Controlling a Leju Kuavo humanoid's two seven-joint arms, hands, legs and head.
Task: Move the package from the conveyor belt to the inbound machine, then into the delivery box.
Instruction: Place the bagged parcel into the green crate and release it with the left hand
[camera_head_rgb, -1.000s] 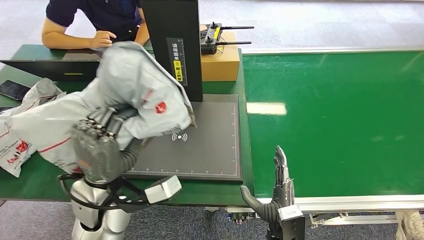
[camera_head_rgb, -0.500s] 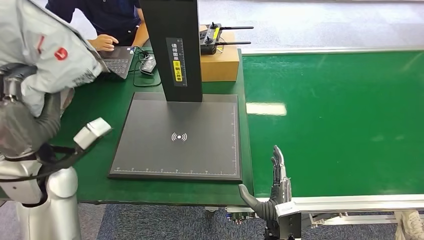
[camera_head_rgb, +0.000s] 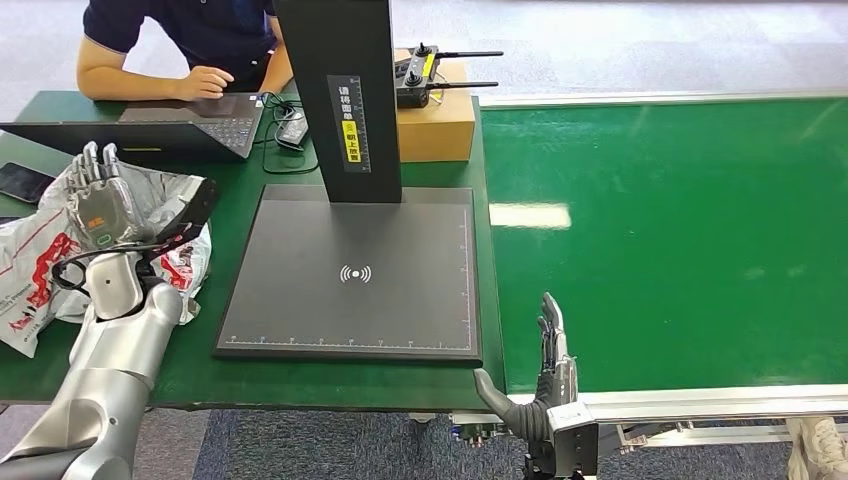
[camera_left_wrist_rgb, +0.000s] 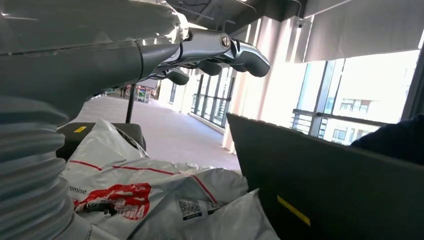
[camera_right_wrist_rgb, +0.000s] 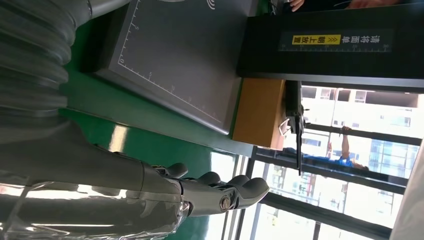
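Observation:
The grey package (camera_head_rgb: 160, 196) lies beside another white and red printed bag (camera_head_rgb: 35, 262) at the left end of the green table; the bags also show in the left wrist view (camera_left_wrist_rgb: 150, 200). My left hand (camera_head_rgb: 100, 198) is raised just over it, fingers (camera_left_wrist_rgb: 220, 47) spread and holding nothing. The inbound machine's black pad (camera_head_rgb: 380, 300) and its column (camera_head_rgb: 345, 90) stand bare at the table's middle. My right hand (camera_head_rgb: 548, 352) hangs flat and open at the near edge of the green conveyor belt (camera_head_rgb: 680, 240), its fingers (camera_right_wrist_rgb: 220, 192) straight.
A person in a dark shirt (camera_head_rgb: 190, 30) works at a laptop (camera_head_rgb: 150, 120) behind the bags. A phone (camera_head_rgb: 25, 180) lies at the far left. A cardboard box (camera_head_rgb: 438, 125) with a remote controller (camera_head_rgb: 425, 70) on it stands behind the pad.
My left arm swung the grey package from over the pad to the left, set it on the table beside the other bag and let go. The right hand barely moved.

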